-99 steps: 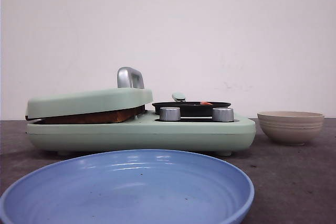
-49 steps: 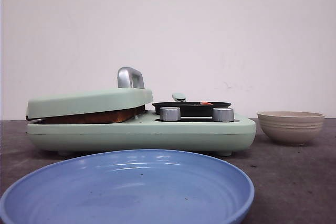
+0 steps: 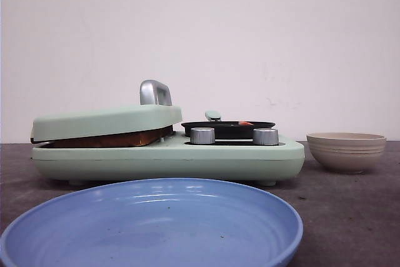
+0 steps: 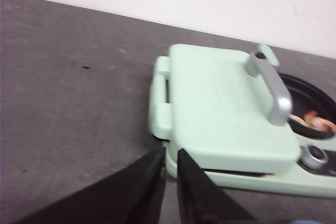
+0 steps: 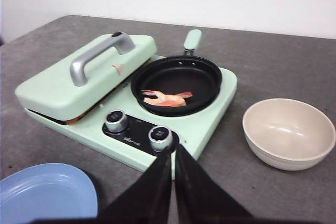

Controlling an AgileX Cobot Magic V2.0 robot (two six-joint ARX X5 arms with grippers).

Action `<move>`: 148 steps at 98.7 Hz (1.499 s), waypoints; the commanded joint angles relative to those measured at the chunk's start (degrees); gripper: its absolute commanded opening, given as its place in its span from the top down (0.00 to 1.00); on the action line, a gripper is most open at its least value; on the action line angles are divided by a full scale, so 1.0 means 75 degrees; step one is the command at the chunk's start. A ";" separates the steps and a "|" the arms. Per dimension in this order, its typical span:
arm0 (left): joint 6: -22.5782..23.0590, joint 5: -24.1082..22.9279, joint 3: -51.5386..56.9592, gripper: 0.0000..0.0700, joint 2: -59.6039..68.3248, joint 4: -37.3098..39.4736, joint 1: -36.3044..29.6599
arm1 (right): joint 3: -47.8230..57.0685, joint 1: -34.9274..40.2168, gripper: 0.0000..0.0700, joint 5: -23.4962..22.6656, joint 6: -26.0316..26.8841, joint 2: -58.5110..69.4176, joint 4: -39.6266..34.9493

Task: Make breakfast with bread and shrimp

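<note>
Cooking looks underway, serving undone: the bread (image 3: pixel 112 139) sits pressed under the lid (image 5: pixel 84 77), the shrimp (image 5: pixel 167 98) in the pan (image 5: pixel 202 74) at its 6 o'clock, the plate (image 3: pixel 150 223) bare, and both grippers (image 4: pixel 170 157) (image 5: pixel 173 153) nearly closed, empty.

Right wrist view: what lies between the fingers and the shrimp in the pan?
Two silver knobs on the cooker's dark panel, then the pan's near rim, lie between the right fingers and the shrimp.
</note>
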 commanded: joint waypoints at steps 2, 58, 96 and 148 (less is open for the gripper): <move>-0.0245 -0.0052 0.0023 1.00 0.0009 0.0067 -0.0035 | 0.0047 0.0026 1.00 -0.0029 0.0111 0.0020 0.0076; -0.0341 0.0087 0.0026 1.00 0.0009 0.0038 -0.0035 | 0.0050 0.0026 1.00 -0.0006 0.0102 0.0015 0.0425; 0.0863 0.0294 -0.0268 1.00 -0.0268 0.0026 0.0373 | 0.0050 0.0026 1.00 -0.0006 0.0102 0.0015 0.0423; 0.2710 0.3506 -0.3873 1.00 -0.2122 0.3821 0.3413 | 0.0050 0.0026 1.00 -0.0006 0.0102 0.0015 0.0417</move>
